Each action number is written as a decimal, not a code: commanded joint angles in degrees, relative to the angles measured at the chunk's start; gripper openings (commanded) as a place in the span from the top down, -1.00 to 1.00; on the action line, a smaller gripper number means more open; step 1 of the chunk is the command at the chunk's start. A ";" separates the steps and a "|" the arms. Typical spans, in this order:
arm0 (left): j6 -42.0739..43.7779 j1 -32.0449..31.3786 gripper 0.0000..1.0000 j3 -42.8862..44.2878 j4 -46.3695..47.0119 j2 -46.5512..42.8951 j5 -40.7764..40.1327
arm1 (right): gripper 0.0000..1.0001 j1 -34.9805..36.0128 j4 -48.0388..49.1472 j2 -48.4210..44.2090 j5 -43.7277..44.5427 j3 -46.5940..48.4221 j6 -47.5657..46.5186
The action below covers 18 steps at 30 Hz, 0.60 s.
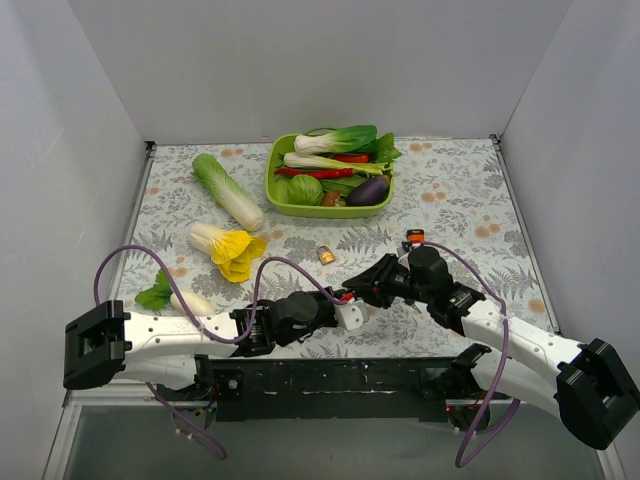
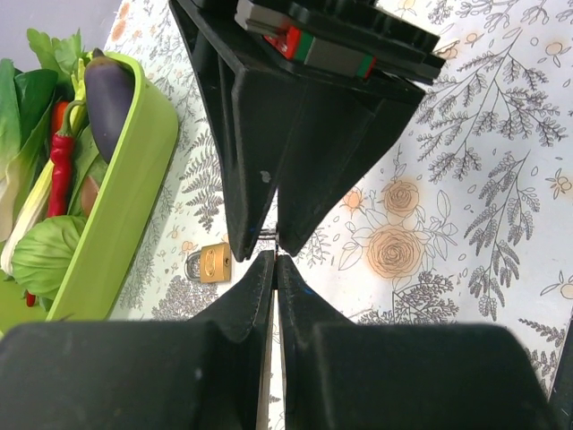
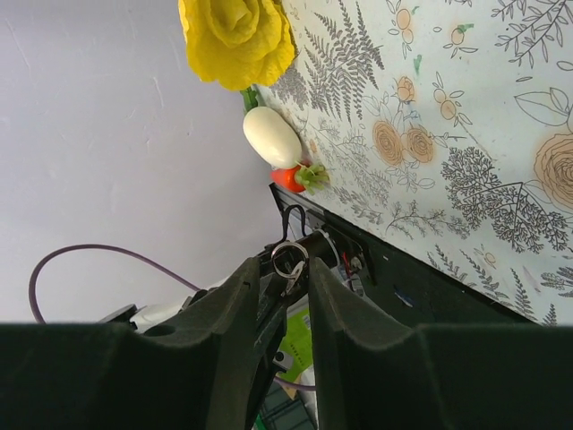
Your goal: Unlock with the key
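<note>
Left gripper pinches key; right gripper half-open around it.

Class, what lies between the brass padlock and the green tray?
Only bare patterned cloth separates brass padlock and green tray, in the top view.

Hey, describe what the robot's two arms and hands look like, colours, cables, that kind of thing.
The left arm and right arm have white tube-like links with chunky black joints and black bases. A purple cable loops along each. The left hand and right hand have black wedge-shaped fingers tapering toward the tips. No readable markings.
</note>
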 commanded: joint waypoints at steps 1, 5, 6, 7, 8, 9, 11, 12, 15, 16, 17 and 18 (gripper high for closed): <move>0.95 -0.72 1.00 -0.71 1.31 -1.83 -0.38 | 0.31 -0.17 2.94 -0.53 1.10 -1.12 1.03; 1.30 -0.89 1.00 -1.24 1.31 -2.53 -0.03 | 0.44 -0.17 3.11 -0.70 1.63 -1.82 1.47; 1.39 -0.98 1.00 -1.41 1.31 -2.70 -0.12 | 0.49 -0.17 3.20 -0.70 1.72 -1.91 1.56; 1.56 -1.07 1.00 -1.59 1.40 -2.97 -0.12 | 0.51 -0.17 3.38 -0.70 1.89 -2.00 1.56; 1.57 -1.07 1.00 -1.68 1.49 -3.14 -0.12 | 0.55 -0.17 3.38 -0.70 1.89 -2.17 1.38; 1.74 -1.16 1.00 -1.77 1.58 -3.15 -0.12 | 0.62 -0.17 3.38 -0.70 1.98 -2.35 1.47; 2.00 -1.24 1.00 -2.03 1.84 -3.15 -0.12 | 0.68 -0.26 3.55 -0.79 2.07 -2.61 1.47; 2.18 -1.33 1.00 -2.03 1.75 -3.06 -0.20 | 0.77 -0.17 3.64 -0.79 2.07 -2.70 1.56; 2.80 -1.68 1.00 -2.29 1.84 -2.53 -0.90 | 0.90 -0.17 4.08 -0.88 2.07 -2.96 1.64; 2.88 -1.95 1.00 -2.21 1.84 -2.44 -0.99 | 0.93 -0.17 4.17 -0.79 2.07 -2.96 1.73; 3.06 -2.04 1.00 -2.29 1.93 -2.18 -1.17 | 0.95 -0.17 4.34 -0.79 2.16 -2.96 1.82; 3.23 -2.12 1.00 -2.47 2.01 -2.00 -1.35 | 0.97 -0.17 4.43 -0.88 2.16 -2.96 1.82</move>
